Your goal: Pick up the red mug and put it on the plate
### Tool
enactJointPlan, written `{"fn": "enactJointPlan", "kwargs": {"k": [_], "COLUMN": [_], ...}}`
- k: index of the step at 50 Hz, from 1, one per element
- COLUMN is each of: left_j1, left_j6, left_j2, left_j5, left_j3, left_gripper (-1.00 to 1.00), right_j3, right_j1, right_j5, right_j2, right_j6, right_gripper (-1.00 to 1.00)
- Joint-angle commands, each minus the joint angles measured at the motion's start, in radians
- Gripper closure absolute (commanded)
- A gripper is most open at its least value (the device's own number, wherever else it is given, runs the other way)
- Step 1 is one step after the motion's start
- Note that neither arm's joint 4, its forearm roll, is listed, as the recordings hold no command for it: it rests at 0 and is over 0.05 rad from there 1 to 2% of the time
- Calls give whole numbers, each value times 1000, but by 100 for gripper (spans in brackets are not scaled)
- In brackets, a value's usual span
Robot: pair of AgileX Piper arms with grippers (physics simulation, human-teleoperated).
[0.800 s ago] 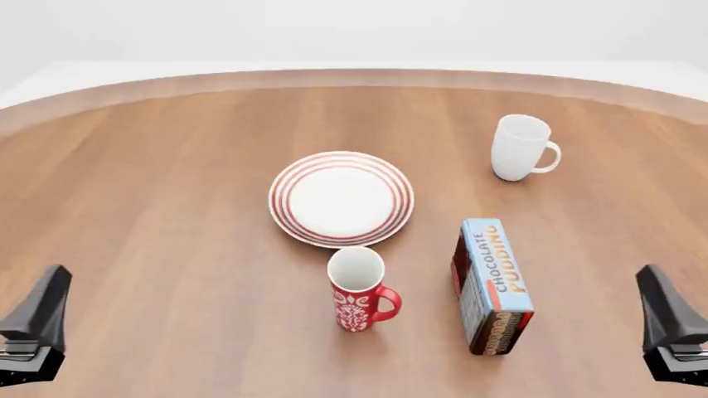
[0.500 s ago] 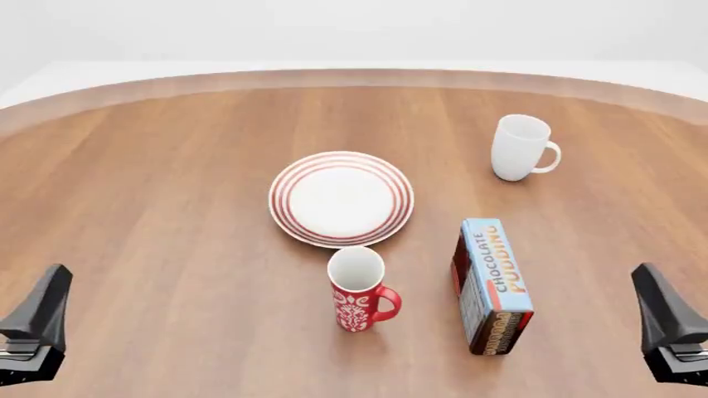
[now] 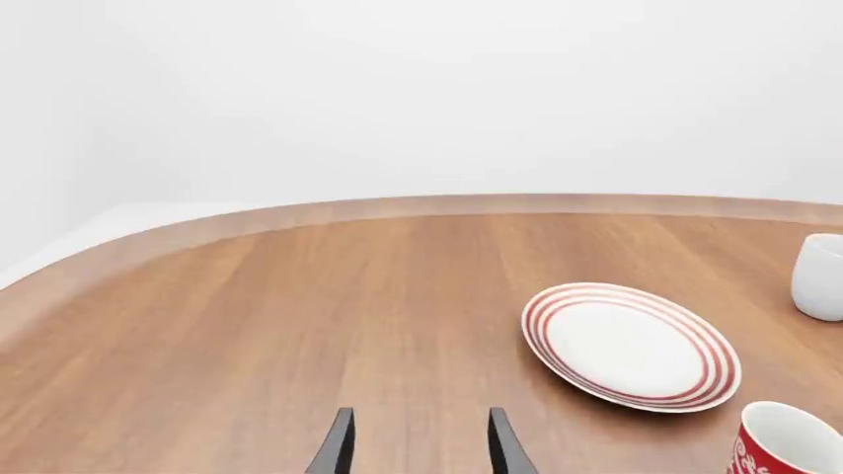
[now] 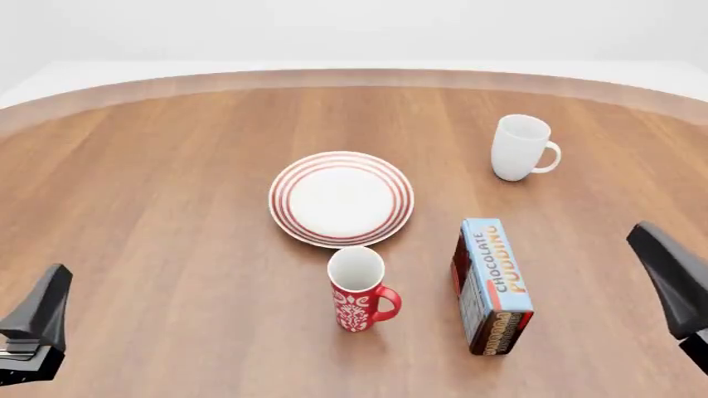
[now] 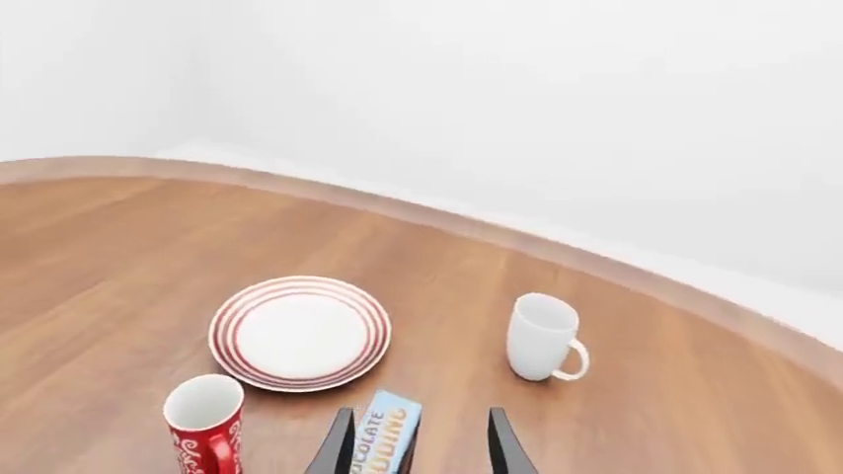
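The red mug with a white pattern stands upright just in front of the plate, its handle to the right. The plate is white with red rings and has nothing on it. My left gripper sits low at the near left edge, far from the mug, and its fingers are apart with nothing between them. My right gripper is at the near right, also open and holding nothing. The right wrist view shows the red mug and the plate; the left wrist view shows the plate and the mug.
A plain white mug stands at the back right. A chocolate pudding box stands on edge between the red mug and my right gripper. The round wooden table's far edge curves across the back.
My right gripper has risen and tilted a little in the front view. The left gripper, both mugs, the plate and the box have not moved.
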Motion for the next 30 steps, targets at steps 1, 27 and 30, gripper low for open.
{"fn": "enactJointPlan", "kwargs": {"k": [1, 27, 30], "left_j1": [0, 0, 0], "left_j6": [0, 0, 0], "left_j2": [0, 0, 0], "left_j5": [0, 0, 0], "left_j3": [0, 0, 0], "left_gripper": [-100, -100, -100], "right_j3": [-149, -333, -333], "right_j1": [104, 209, 210], "right_j5": [47, 206, 215], "right_j2": [175, 426, 447], "right_j6": [-53, -126, -125], "right_gripper": [-100, -100, -100]}}
